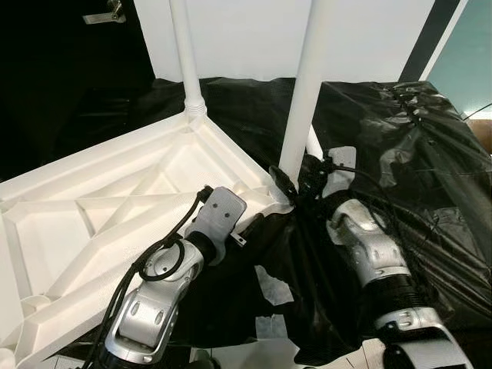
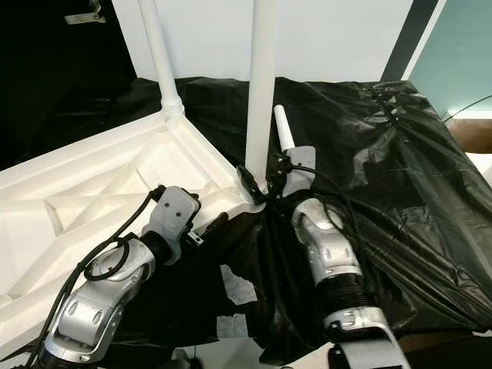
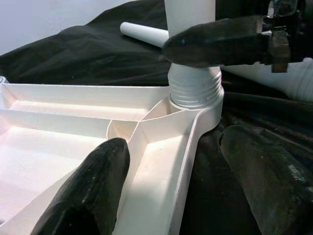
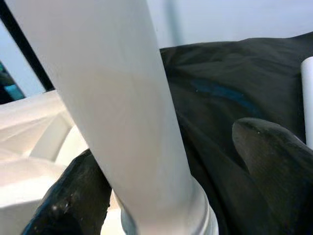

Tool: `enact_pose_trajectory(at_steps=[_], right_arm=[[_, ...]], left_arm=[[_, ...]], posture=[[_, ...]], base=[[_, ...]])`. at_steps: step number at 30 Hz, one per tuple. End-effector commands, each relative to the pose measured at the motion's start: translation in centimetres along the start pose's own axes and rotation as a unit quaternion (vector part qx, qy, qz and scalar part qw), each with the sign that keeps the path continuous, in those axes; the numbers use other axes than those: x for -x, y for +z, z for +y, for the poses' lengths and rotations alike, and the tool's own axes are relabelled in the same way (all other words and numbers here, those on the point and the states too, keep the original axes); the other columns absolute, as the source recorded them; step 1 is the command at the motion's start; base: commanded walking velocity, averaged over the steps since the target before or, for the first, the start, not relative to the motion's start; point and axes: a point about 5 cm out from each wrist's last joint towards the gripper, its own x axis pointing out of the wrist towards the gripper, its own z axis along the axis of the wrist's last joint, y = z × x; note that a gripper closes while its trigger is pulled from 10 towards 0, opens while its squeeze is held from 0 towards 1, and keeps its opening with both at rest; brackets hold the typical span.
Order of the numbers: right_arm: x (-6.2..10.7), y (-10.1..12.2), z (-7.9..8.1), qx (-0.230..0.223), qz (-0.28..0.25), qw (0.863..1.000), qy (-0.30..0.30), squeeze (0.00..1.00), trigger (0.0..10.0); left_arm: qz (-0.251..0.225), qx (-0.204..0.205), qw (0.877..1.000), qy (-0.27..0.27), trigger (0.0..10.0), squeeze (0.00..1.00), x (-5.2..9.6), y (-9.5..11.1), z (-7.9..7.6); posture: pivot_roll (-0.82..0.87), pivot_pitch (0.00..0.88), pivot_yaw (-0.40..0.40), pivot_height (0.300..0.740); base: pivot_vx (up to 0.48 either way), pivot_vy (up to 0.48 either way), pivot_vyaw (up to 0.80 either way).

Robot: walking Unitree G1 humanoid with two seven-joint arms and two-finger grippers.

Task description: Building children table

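Observation:
A white children's table top lies upside down on black sheeting, its ribbed underside up. One white leg stands in the far corner. Another leg stands in the near right corner, its threaded end in the socket. My right gripper is open around this leg's base, one finger against it, the other apart. My left gripper is open astride the table's rim beside that corner, one finger inside the rim, one outside. A third leg lies on the sheeting behind the right gripper.
Crinkled black plastic sheeting covers the surface to the right and back. A white wall stands behind, a teal panel at the far right. White scraps show through the sheeting near my arms. The left background is dark.

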Motion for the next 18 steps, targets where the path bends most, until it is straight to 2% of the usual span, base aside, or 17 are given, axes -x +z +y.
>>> enact_pose_trajectory(at_steps=[1,2,4,6,8,11,13,18], right_arm=[[0.3,-0.3,-0.7,-0.003,0.005,1.0,0.008,0.0,10.0],[0.3,-0.3,-0.7,-0.003,0.005,1.0,0.008,0.0,10.0],[-0.1,-0.3,-0.9,0.01,0.011,0.999,0.049,0.0,10.0],[-0.1,-0.3,-0.9,0.01,0.011,0.999,0.049,0.0,10.0],[-0.9,-0.2,-1.0,0.023,0.02,0.996,0.089,0.0,10.0],[-0.9,-0.2,-1.0,0.023,0.02,0.996,0.089,0.0,10.0],[-1.8,-0.1,-0.5,0.032,0.028,0.991,0.127,0.0,10.0],[-2.5,-0.3,0.1,0.041,0.038,0.986,0.155,0.0,10.0]], left_arm=[[0.009,0.0,0.999,0.04,10.0,0.0,-0.1,-0.6,0.4],[0.009,0.0,0.999,0.04,10.0,0.0,-0.1,-0.6,0.4],[0.004,-0.012,0.999,0.039,10.0,0.0,-0.5,-0.9,0.0],[0.004,-0.012,0.999,0.039,10.0,0.0,-0.5,-0.9,0.0],[-0.001,-0.019,0.999,0.038,10.0,0.0,-1.3,-1.4,-0.5],[-0.001,-0.019,0.999,0.038,10.0,0.0,-1.3,-1.4,-0.5],[-0.006,-0.022,0.999,0.037,10.0,0.0,-1.8,-1.9,-0.8],[-0.012,-0.024,0.999,0.03,10.0,0.0,-2.0,-2.2,-1.1]], posture=[[0.11,0.08,-0.028,0.74],[0.11,0.08,-0.028,0.74],[0.11,0.075,-0.029,0.74],[0.11,0.075,-0.029,0.74],[0.11,0.067,-0.031,0.74],[0.11,0.067,-0.031,0.74],[0.11,0.056,-0.033,0.74],[0.11,0.044,-0.033,0.74]], base=[[0.0,0.0,0.0],[0.0,0.0,0.0],[0.0,0.0,0.0],[0.0,0.0,0.0],[0.0,0.0,0.0],[0.0,0.0,0.0],[0.0,0.0,0.0],[0.0,0.0,0.0]])
